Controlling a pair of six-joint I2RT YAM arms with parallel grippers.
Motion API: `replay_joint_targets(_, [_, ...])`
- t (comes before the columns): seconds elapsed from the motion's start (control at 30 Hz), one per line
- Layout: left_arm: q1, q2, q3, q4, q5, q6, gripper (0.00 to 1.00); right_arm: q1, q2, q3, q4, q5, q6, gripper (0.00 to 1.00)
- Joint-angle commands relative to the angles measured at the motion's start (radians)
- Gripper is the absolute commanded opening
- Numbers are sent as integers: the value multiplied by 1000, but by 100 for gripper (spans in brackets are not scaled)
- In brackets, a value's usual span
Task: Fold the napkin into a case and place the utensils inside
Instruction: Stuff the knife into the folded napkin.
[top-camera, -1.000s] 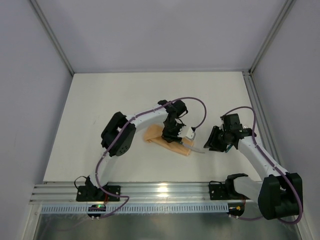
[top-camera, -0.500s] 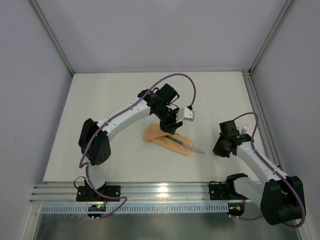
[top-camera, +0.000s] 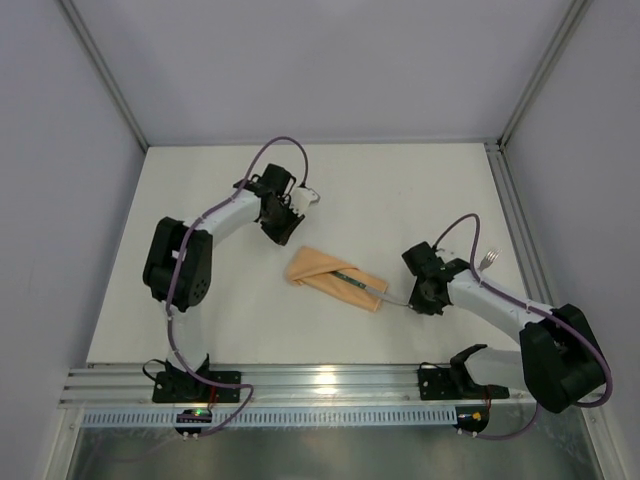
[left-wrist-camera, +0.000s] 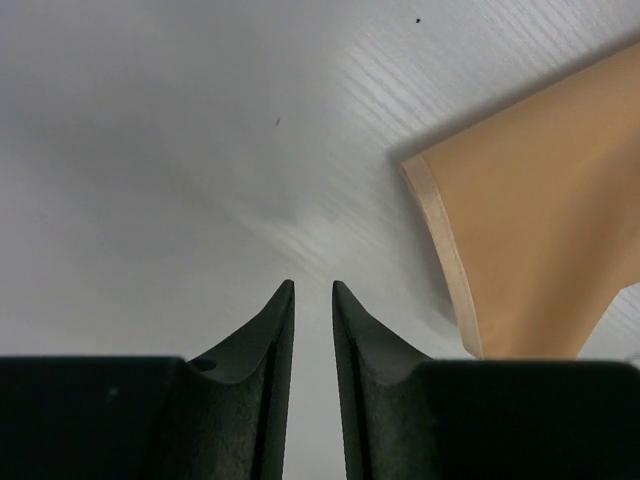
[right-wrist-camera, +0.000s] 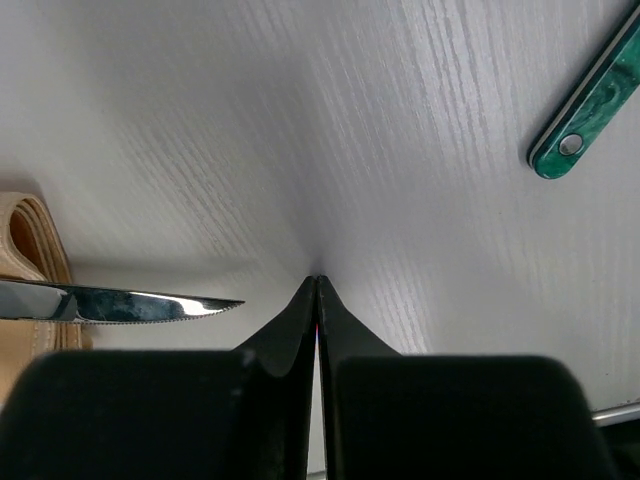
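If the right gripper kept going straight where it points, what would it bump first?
Probably just the bare table. The shut right gripper tilts down toward it. The knife tip lies to the left and the fork handle off right, both outside that line, though depth is hard to judge.

Right wrist view: knife (right-wrist-camera: 110, 302) cut at the left edge, fork (right-wrist-camera: 590, 108) at the right. Left wrist view crops the case (left-wrist-camera: 540, 220).
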Motion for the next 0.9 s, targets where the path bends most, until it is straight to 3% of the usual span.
replay_joint_targets(0.0, [-23, 28, -13, 49, -10, -32, 21, 26, 59, 2, 29, 38, 50, 4])
replay_joint_targets(0.87, [-63, 41, -124, 75, -11, -9, 15, 126, 211, 67, 209, -68, 127, 4])
